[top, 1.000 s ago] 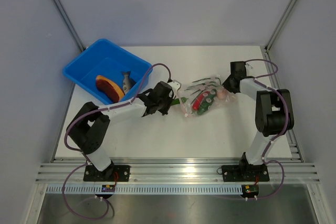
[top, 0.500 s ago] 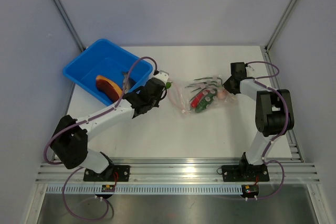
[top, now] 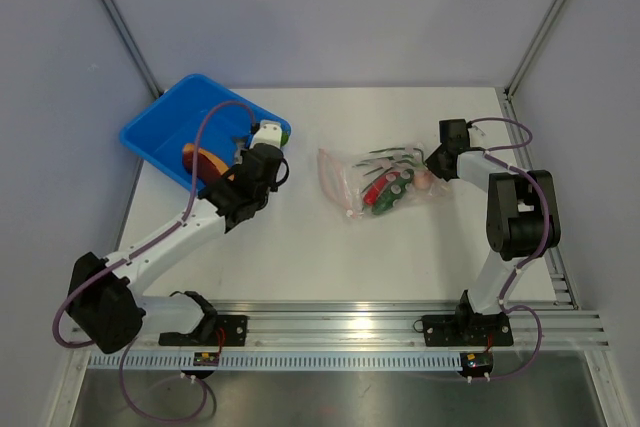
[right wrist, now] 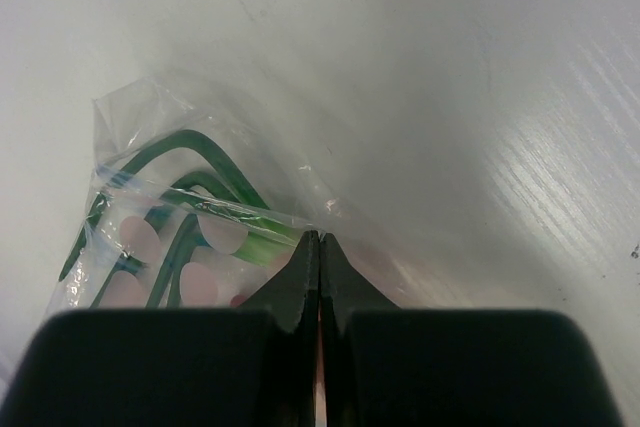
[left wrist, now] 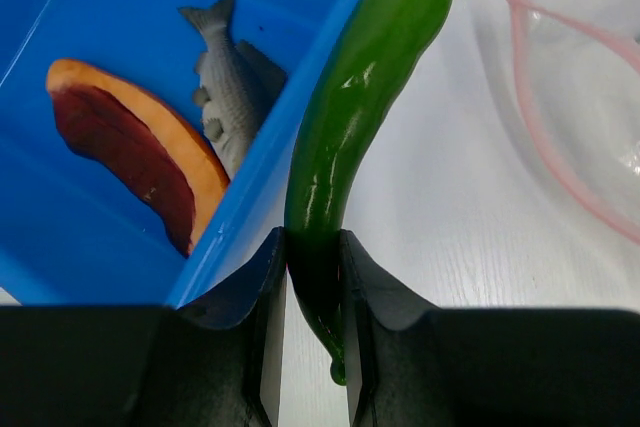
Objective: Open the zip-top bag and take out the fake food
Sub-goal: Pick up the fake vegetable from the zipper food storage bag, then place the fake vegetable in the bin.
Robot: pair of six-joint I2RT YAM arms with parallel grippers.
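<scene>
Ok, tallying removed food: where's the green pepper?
The green pepper is left of centre in the top view, clamped in the left fingers at the blue bin's right rim.

The left claw hangs over the right rim of the blue plastic bin, a green toy vegetable at its tip. The clear crinkly zip-top bag lies on the white counter, well apart from the bin, the right claw at its right end.

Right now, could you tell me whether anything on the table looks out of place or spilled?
Nothing spilled. Only the green pepper in the left pincer hangs over the rim of the blue bin, not clearly inside; the right pincer pinches the zip-top bag.
</scene>
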